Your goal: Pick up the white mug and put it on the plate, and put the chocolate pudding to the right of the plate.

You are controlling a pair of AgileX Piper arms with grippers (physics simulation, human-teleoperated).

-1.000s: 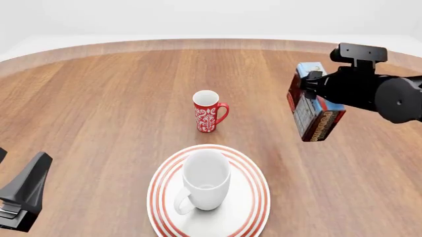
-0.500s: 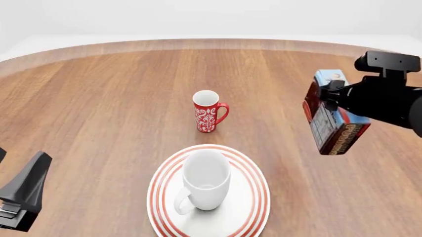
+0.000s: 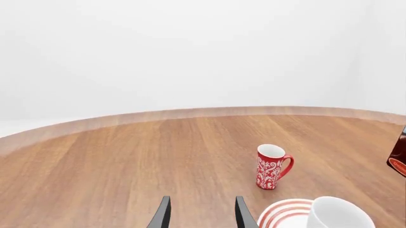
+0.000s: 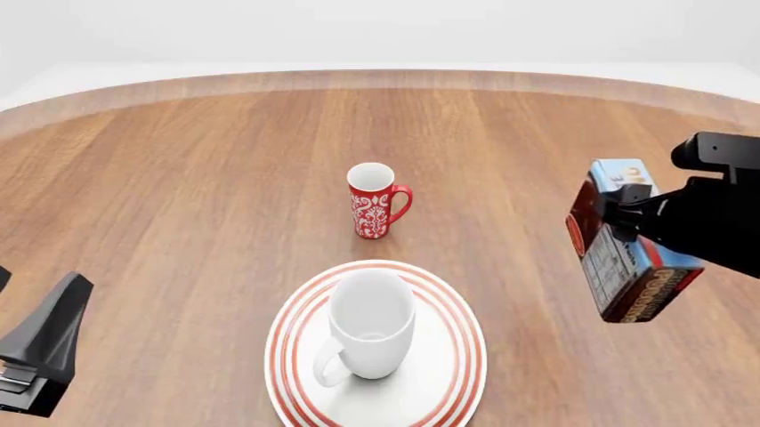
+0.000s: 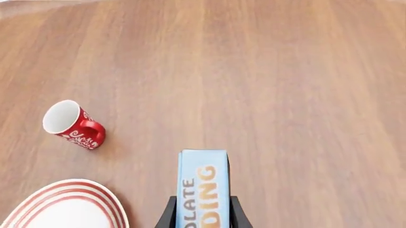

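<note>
Gripping the chocolate pudding (image 4: 627,253) between its 2 fingers, the right hand (image 4: 618,213) is holding the carton tilted and clear of the bench (image 4: 190,169), out to the right of the plate (image 4: 457,356); the right wrist view is showing the light blue lettered face (image 5: 203,190) pinched between the dark fingertips (image 5: 170,213), with bare wood beneath it. The white mug (image 4: 370,325) is standing upright on the plate, handle toward the near left, so that half of the task looks done; the red floral mug (image 4: 374,200) is standing farther back, well apart from both.

The step in hand appears to be the placing of the carton; doing it well is asking for 3 things: bringing the carton level so that its base meets the wood flat; lowering it straight down near the plate's right rim without touching the red rings; opening the fingers only once the base is resting, since a tall narrow carton is likely to topple if dropped at a tilt.

The left hand (image 3: 199,213) is parked low at the near left, its fingers apart and holding nothing; it is playing no part here.
</note>
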